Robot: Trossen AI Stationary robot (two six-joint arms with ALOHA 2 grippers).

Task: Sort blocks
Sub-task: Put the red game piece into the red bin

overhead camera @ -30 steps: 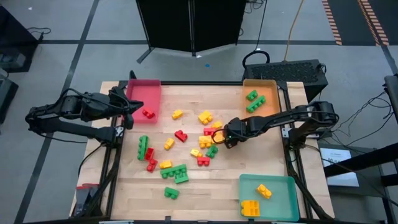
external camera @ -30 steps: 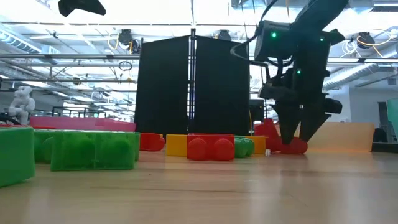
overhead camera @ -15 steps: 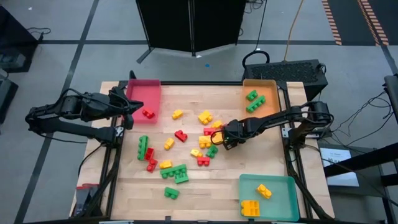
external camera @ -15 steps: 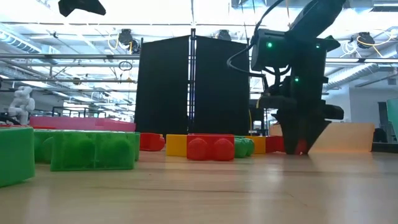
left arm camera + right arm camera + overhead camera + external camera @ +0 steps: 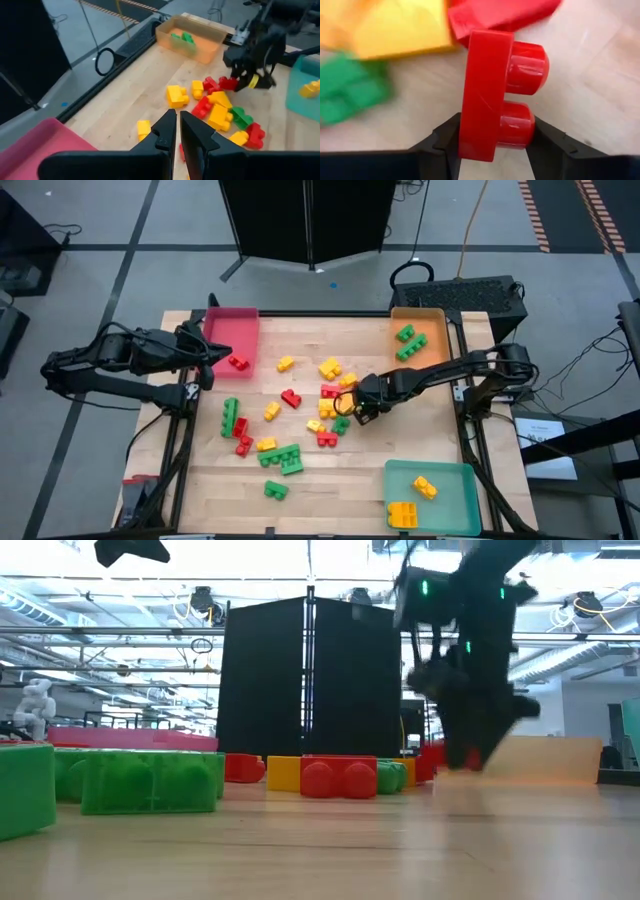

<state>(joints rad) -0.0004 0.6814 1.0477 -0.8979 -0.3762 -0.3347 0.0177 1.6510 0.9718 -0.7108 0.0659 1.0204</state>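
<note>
Wooden bench [image 5: 440, 430] in a workshop with a black screen behind it; three trays sit at its corners, and studded toy blocks lie scattered over the middle.

Near edge: teal tray [image 5: 432, 472] at the near right corner, holding yellow blocks. A single green block [image 5: 275, 490] lies close to the near edge, with a larger green block [image 5: 283, 457] beyond it.

Centre: main scatter of red, yellow and green blocks. The right gripper [image 5: 352, 407] stands low over the right side of this cluster. Its wrist view shows the two fingers pressed on either side of a red two-stud block [image 5: 497, 95], studs pointing sideways, so it is grasping that block just above the wood. A yellow block [image 5: 395, 27] and another red block [image 5: 505, 12] lie just beside it.

Far edge: red tray [image 5: 232, 328] at the far left corner with one red block [image 5: 238, 362] inside; orange tray [image 5: 420, 330] at the far right corner with green blocks. The left gripper [image 5: 173, 131] waits beside the red tray, clenched and empty.

Handling, as judged: the blocks look light, rigid and smooth-sided, hence prone to slipping or pivoting. Flat opposite side walls give the surest hold, clear of the studs. The held block presumably belongs in the red tray.
</note>
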